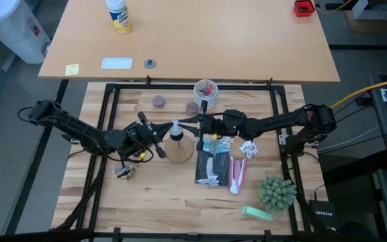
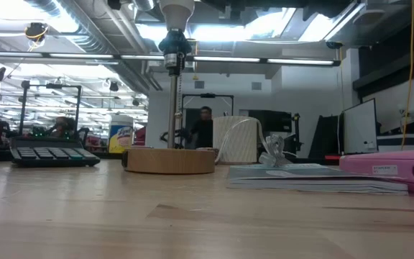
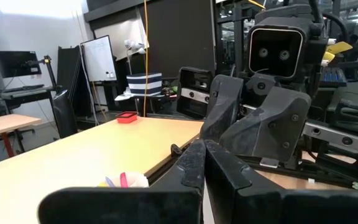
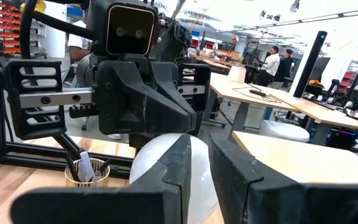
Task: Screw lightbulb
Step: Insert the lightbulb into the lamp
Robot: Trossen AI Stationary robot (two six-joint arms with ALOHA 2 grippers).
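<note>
Pale wood planking formed the table (image 1: pixel 146 202) in the high view, framed by black rails; over its middle the left gripper (image 1: pixel 158 138) and the right gripper (image 1: pixel 195 124) met from either side above the wooden disc stand (image 1: pixel 179 149); the lightbulb (image 1: pixel 175 129) sat between them, over the stand's post; behind them stood the white cup (image 1: pixel 205 91), with red and dark items upright in it. From the low view we saw the stand's post (image 2: pixel 172 108) rising to its black socket (image 2: pixel 175 44), and the bulb's white base (image 2: pixel 177 10) seated at the socket's top; we judged the thread engaged, though how many turns remained we could not tell. Through the left wrist view the left fingers (image 3: pixel 194 165) were pressed together on nothing; the right arm's housing filled the space beyond. Through the right wrist view the right fingers (image 4: pixel 182 165) stood narrow, in front of the white bulb (image 4: pixel 151 168); a small cup (image 4: pixel 87 174) of pens stood beyond. We judged tightening as what was left.
</note>
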